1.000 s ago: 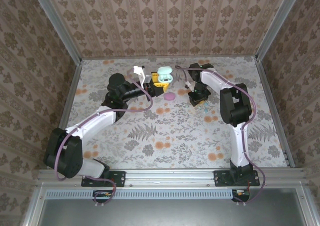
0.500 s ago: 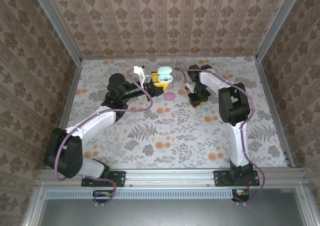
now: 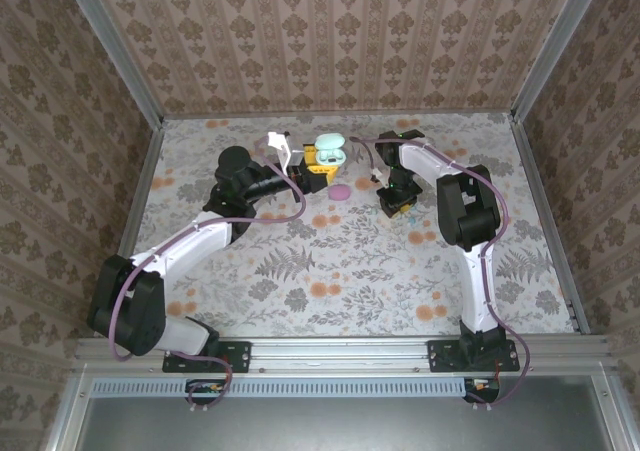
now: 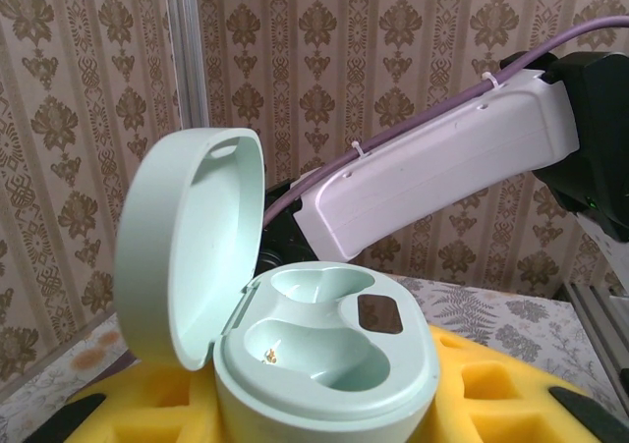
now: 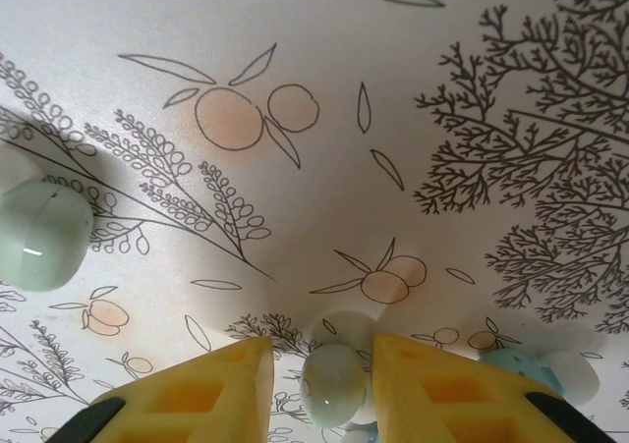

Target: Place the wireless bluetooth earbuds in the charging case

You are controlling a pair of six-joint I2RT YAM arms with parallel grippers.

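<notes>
On the floral table (image 3: 330,271) the two arms reach toward the far middle, and the next move turns on the short gap between them. The left gripper (image 3: 313,174) is clamped on the mint charging case (image 4: 329,355) and holds it off the table between its yellow pads. The lid (image 4: 187,247) stands up and both wells face upward, empty. The right gripper (image 3: 395,199) points down at the table just to the right of the case and is the nearer one to the loose pieces. Its jaws are narrow and straddle a pale mint earbud (image 5: 334,384), whose longer side seems to run along the fingers rather than across them. I cannot tell whether the pads pinch it or merely flank it, since a sliver of gap shows on one side. A second mint piece (image 5: 39,237) lies well off to one side on the table, and a bluish one (image 5: 536,369) sits just beyond the other finger. From the bud, the open case lies up and to the robot's left, so a lift and a short carry leftward look like what is needed.
</notes>
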